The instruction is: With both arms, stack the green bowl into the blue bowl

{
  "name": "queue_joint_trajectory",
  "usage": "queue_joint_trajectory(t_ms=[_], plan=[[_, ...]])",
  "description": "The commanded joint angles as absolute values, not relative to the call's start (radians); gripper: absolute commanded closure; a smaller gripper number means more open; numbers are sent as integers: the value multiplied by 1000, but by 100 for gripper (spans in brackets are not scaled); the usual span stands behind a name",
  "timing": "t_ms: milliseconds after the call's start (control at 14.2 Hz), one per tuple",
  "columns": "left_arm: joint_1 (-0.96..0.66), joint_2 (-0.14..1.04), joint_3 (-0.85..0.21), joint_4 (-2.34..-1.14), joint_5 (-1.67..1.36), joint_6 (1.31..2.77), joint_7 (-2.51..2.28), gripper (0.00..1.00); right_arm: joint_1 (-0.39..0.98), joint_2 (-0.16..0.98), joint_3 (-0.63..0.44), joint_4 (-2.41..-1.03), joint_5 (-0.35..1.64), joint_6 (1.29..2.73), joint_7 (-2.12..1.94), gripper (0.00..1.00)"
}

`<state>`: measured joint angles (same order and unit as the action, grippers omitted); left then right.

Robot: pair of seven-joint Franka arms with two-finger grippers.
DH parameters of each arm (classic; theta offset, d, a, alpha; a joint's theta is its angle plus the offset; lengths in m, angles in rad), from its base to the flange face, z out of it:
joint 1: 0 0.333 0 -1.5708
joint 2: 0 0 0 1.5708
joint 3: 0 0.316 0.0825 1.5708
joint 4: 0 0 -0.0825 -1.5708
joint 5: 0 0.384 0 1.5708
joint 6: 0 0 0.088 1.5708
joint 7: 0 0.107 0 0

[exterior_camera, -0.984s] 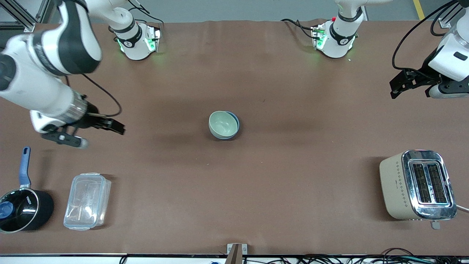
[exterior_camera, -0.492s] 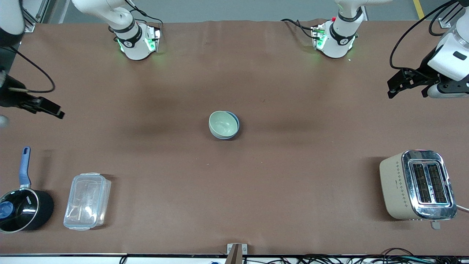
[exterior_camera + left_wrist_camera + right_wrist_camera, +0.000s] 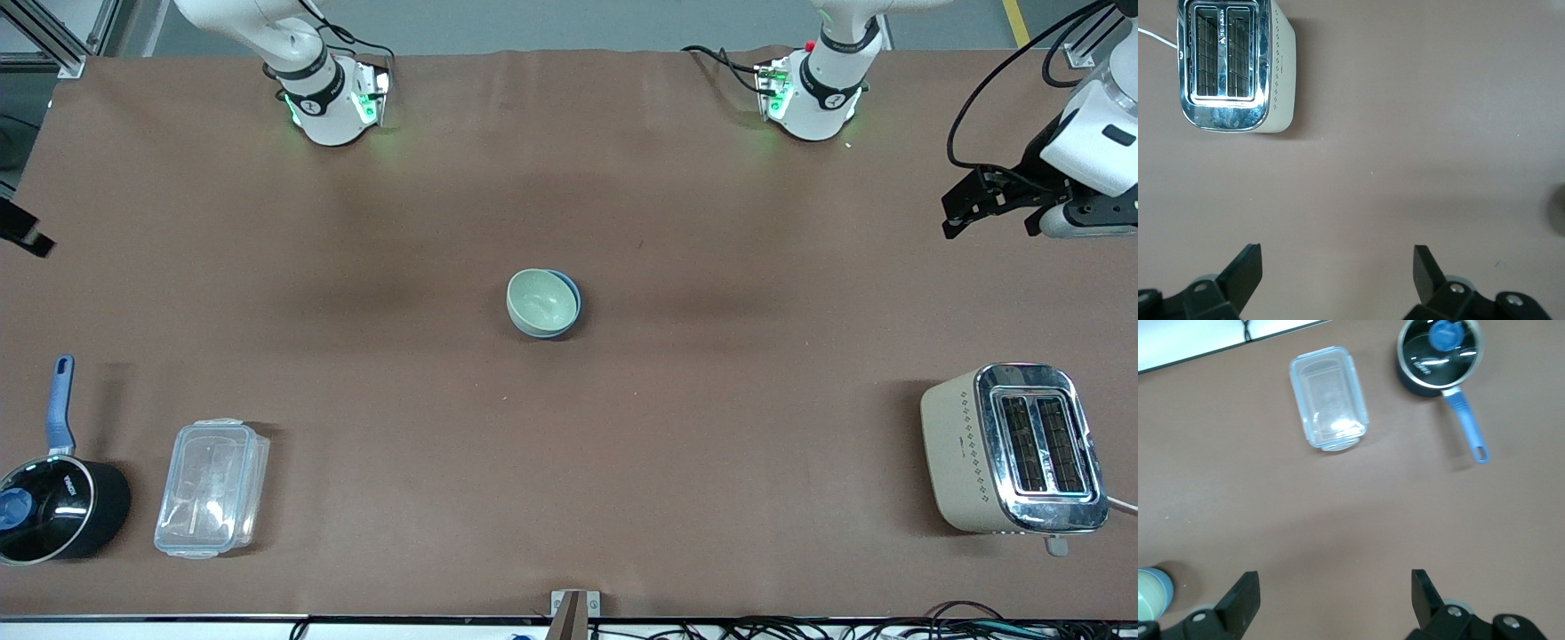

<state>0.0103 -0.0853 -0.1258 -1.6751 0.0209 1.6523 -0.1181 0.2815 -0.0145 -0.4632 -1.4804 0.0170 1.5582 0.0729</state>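
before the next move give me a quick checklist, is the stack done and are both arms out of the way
1. green bowl nested in blue bowl: ok; only a sliver of blue rim shows around it.
2. Stack sitting level: cannot tell; the green bowl looks slightly off-centre.
3. left tool empty and open: ok; it is over bare table near the toaster.
4. right tool empty and open: ok; it is over the table at the right arm's end.
5. Bystanders untouched: ok; saucepan and clear container stand apart from the bowls.
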Motion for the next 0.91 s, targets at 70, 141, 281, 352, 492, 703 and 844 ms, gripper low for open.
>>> queue_joint_trajectory(t_ms=[70,141,281,352,492,703,844], plan=[[17,-86,-118,-1654,20,1649,-95,0,178,2,-407,-1394,2,1491,37,0],[17,-77,-117,-1641,20,1646,-97,0,145,2,-370,-1387,0,1474,37,0],[20,-71,-117,-1628,21,1638,-95,0,98,-2,-310,-1374,-5,1447,37,0],[20,-71,-118,-1629,21,1638,-95,0,97,-2,-305,-1377,-5,1442,34,0],[18,-69,-118,-1629,21,1625,-92,0,84,-2,-290,-1382,-5,1386,-26,0],[18,-71,-117,-1629,21,1611,-63,0,-6,-3,-180,-1393,-15,1384,-28,0],[18,-71,-117,-1628,21,1597,-55,0,-6,-3,-176,-1399,-15,1388,-26,0]])
